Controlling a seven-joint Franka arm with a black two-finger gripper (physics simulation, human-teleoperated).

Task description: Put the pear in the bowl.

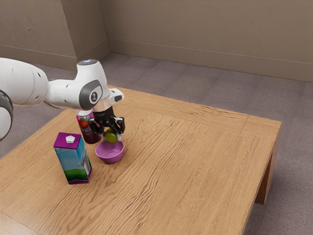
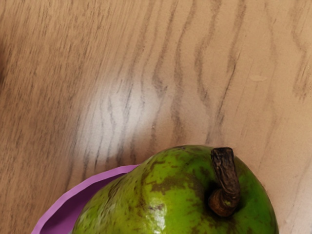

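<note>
In the exterior view my gripper (image 1: pixel 110 133) points down over the purple bowl (image 1: pixel 110 152), with its two fingers on opposite sides of the green pear (image 1: pixel 112 136) and shut on it. The pear hangs just above the bowl's opening, toward its far rim. In the wrist view the pear (image 2: pixel 180 195) is large and close under my hand, its brown stem visible, and it covers much of the bowl (image 2: pixel 73 197), whose rim curves out beside it.
A blue and purple carton (image 1: pixel 73 159) stands close to the bowl, on the exterior view's left. Behind the carton and beside my gripper is a dark red can (image 1: pixel 89 131). The wooden table (image 1: pixel 195 166) extends toward the exterior view's right.
</note>
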